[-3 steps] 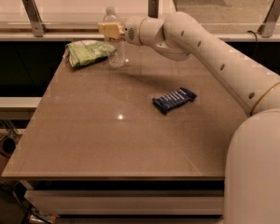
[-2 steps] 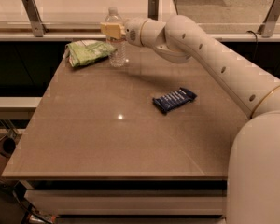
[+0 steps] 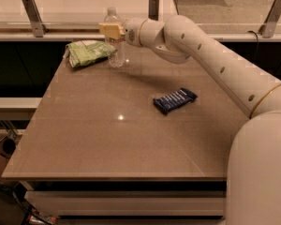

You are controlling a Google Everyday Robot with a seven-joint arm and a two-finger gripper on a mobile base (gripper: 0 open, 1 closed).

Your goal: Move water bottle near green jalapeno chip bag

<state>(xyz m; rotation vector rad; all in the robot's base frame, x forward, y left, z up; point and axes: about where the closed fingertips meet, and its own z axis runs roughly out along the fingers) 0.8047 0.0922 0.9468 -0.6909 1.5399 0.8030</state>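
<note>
Nothing has visibly shifted over the last second. On the table's (image 3: 107, 144) far left corner lies the green jalapeno chip bag (image 3: 88, 53). The water bottle (image 3: 117, 53) stands upright just beside its right edge. The gripper (image 3: 108, 30) sits at the bottle's shoulder, but whether it is clamped on the bottle or loose cannot be told. Well apart, right of centre, lies a dark blue snack bar wrapper (image 3: 174, 101).
</note>
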